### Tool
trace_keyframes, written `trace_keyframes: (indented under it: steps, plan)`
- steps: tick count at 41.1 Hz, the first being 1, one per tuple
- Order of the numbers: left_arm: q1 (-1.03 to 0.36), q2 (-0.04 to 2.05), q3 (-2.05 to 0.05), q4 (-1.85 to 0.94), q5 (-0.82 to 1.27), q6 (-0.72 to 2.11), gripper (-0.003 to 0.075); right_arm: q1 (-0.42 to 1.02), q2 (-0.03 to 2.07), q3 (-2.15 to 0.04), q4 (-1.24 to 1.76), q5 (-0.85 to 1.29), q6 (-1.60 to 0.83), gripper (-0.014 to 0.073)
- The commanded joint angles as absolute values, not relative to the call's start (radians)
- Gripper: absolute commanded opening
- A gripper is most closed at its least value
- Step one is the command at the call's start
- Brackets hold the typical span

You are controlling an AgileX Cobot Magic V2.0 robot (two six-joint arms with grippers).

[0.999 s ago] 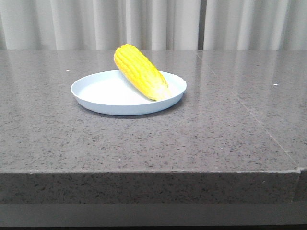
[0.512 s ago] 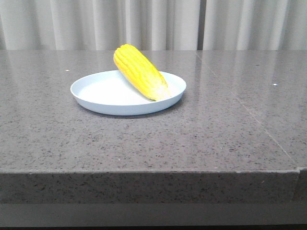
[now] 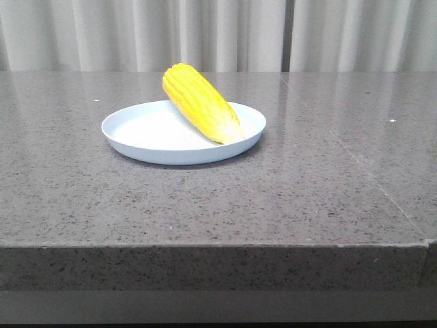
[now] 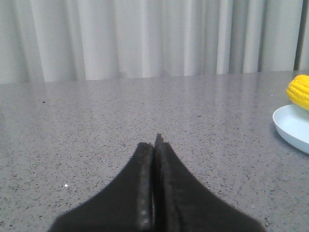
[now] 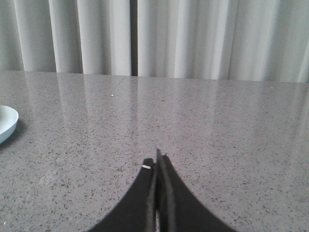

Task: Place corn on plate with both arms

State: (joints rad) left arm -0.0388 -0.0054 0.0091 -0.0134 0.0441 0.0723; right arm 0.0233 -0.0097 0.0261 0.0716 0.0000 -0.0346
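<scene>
Even, soft indoor light, no harsh glare.

Front view is bright & fairly sharp; polished surface carries pale vertical reflections of the curtain toward the back. Plate throws a thin soft shadow on its near side & to the right; corn is well lit, slightly washed at its pale tip. Both wrist views softer: left gripper & right gripper read as black, near-featureless, blurred shapes up close. Curtain folds slightly overexposed.
</scene>
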Motion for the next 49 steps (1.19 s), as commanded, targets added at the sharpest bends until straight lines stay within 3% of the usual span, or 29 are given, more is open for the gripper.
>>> trace_keyframes:
  steps: [1,49]
  plan:
    - [-0.035,-0.024,0.030,-0.020,-0.041,0.062,-0.0020,0.016,-0.027,0.005,0.063,-0.101,-0.025,-0.0087]
    - [-0.035,-0.024,0.030,-0.020,-0.041,0.062,-0.0020,0.001,-0.027,0.005,0.063,-0.137,0.022,-0.0087]
